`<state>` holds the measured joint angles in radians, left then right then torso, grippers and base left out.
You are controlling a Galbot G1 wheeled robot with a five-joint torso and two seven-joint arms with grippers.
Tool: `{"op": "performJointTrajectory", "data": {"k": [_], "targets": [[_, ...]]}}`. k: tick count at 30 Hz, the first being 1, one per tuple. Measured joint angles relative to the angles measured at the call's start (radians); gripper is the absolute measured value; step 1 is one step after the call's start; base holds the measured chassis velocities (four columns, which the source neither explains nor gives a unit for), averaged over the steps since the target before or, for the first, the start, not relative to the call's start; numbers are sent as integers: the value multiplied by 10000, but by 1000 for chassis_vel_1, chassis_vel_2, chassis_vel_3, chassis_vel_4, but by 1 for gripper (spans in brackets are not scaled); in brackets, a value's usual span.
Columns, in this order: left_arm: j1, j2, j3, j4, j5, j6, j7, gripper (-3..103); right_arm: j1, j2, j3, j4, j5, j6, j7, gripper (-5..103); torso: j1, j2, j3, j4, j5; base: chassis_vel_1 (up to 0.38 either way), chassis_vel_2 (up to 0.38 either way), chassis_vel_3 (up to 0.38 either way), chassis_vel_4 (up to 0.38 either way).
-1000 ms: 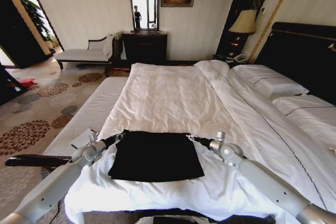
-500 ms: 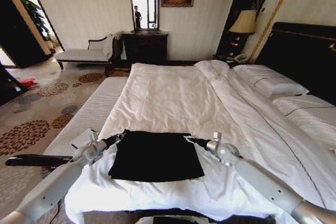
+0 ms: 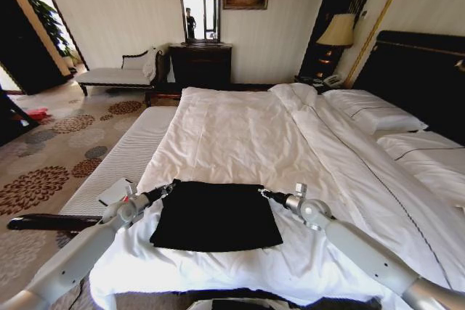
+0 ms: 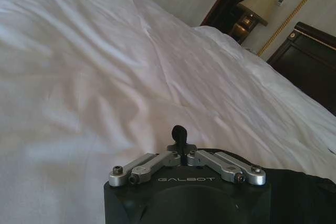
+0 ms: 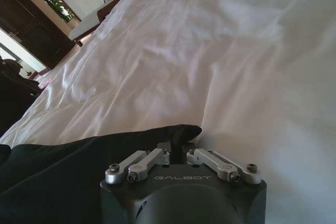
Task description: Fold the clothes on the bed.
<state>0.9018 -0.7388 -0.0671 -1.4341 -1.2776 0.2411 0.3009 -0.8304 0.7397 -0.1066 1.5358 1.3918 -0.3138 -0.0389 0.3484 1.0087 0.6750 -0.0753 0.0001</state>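
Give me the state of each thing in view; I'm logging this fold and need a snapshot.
T-shirt: folded into a dark rectangle, flat on the duvet near the foot.
Bed: made, white duvet lightly wrinkled.
Left gripper: shut, at the shirt's far left corner.
Right gripper: closing on the shirt's far right corner.
Lamp: unlit, as far as I can tell.

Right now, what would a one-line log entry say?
black T-shirt: folded, flat on white duvet | left gripper: shut at far left corner | right gripper: closing at far right corner
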Motion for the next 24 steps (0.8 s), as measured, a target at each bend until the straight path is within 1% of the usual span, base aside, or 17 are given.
{"op": "performJointTrajectory", "data": {"k": [1,2,3,4,18,23,24], "targets": [[-3,0,2,5,1,-5,0,0,-4,9,4,-6,-13,12,-2,9,0,0,0,1,0,0,0,0,0],[-4,1,3,8,2,-12,0,0,-12,20,8,-8,-31,33,-5,9,0,0,0,2,0,0,0,0,0],[-4,2,3,9,3,-25,1,0,-33,33,28,-9,-63,65,-6,2,0,0,0,2,0,0,0,0,0],[-4,2,3,9,5,-28,1,0,-39,34,38,-7,-74,79,-7,1,-1,0,0,2,0,0,0,0,0],[-45,-48,-35,-93,9,-98,-80,0,-155,-36,218,278,-218,319,-6,1,0,0,0,1,-1,0,0,0,0],[117,30,-343,-485,-128,-314,-243,0,-560,-174,774,723,-680,786,-60,1,0,-1,0,1,0,0,0,0,0],[117,30,-343,-485,-128,-314,-243,0,-560,-174,774,723,-680,786,-60,1,0,-1,0,1,0,0,0,0,0]]}}
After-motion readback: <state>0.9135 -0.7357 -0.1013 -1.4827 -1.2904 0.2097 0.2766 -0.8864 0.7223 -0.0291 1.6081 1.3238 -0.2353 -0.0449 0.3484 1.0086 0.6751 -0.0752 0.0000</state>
